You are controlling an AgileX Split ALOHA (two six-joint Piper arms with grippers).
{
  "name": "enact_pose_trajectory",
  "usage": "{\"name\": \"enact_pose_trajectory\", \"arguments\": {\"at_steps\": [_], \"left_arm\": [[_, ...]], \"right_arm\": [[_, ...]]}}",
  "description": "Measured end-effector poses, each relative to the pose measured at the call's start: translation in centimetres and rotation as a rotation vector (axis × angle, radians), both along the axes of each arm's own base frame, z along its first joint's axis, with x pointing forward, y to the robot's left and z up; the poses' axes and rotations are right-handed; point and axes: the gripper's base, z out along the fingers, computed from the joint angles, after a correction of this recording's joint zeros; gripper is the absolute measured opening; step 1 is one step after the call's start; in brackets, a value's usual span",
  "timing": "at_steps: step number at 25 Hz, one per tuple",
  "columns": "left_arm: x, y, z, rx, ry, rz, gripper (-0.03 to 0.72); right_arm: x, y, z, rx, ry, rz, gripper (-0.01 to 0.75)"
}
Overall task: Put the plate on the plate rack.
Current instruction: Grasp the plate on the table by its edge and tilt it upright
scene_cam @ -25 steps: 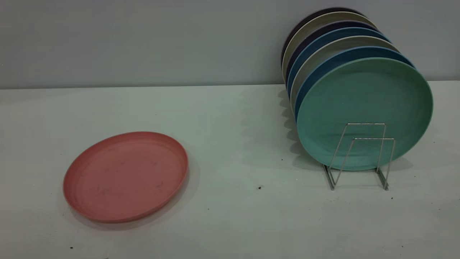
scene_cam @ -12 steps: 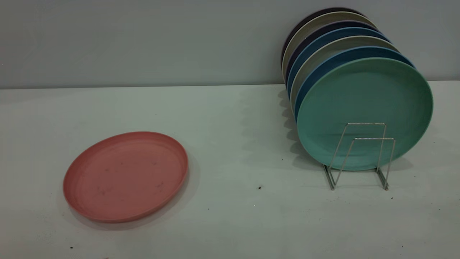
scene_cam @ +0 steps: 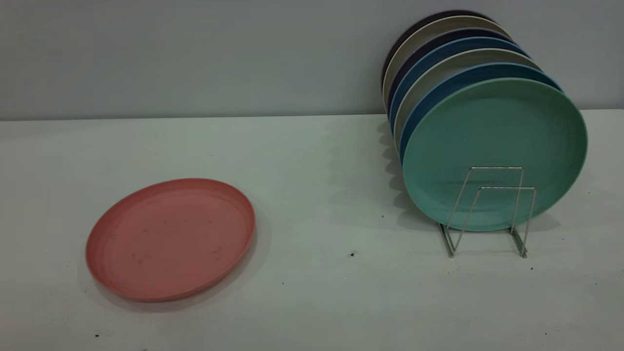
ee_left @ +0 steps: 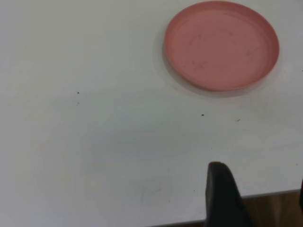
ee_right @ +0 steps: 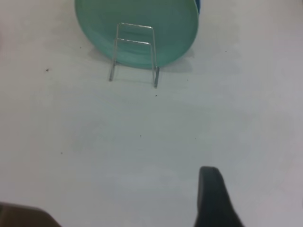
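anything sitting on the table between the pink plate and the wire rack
No object: in the exterior view the table between the pink plate and the plate rack is bare apart from a few tiny dark specks.

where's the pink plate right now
In the exterior view the pink plate lies flat on the table at the left, well apart from the plate rack on the right.

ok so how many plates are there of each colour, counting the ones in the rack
salmon-pink plate: 1
mint-green plate: 1
blue plates: 2
beige plates: 2
dark plates: 2
total: 8 plates, 7 of them standing in the plate rack
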Motion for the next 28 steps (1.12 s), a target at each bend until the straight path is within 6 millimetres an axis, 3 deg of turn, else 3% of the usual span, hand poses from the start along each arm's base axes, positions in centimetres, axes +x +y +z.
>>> {"name": "enact_pose_trajectory", "arguments": {"at_steps": [14,17,20,22,28], "left_arm": [[0.0,0.0,0.0,0.002,-0.001,-0.003,0.426],[0.3,0.0,0.8,-0.015,-0.047,0.009,0.426],[2.1,-0.1,1.4,-0.070,-0.007,0.043,0.426],[4.3,-0.1,1.6,-0.083,0.069,0.055,0.426],[11.4,-0.2,0.6,-0.086,0.365,0.048,0.426]], "right_arm": [[0.0,0.0,0.0,-0.002,-0.001,0.001,0.458],[0.0,0.0,0.1,-0.001,-0.007,0.001,0.458],[0.3,0.1,0.5,0.009,-0.019,0.005,0.458],[1.0,0.3,1.1,0.027,-0.011,0.014,0.458],[5.3,1.0,1.7,0.069,0.163,0.029,0.458]]}}
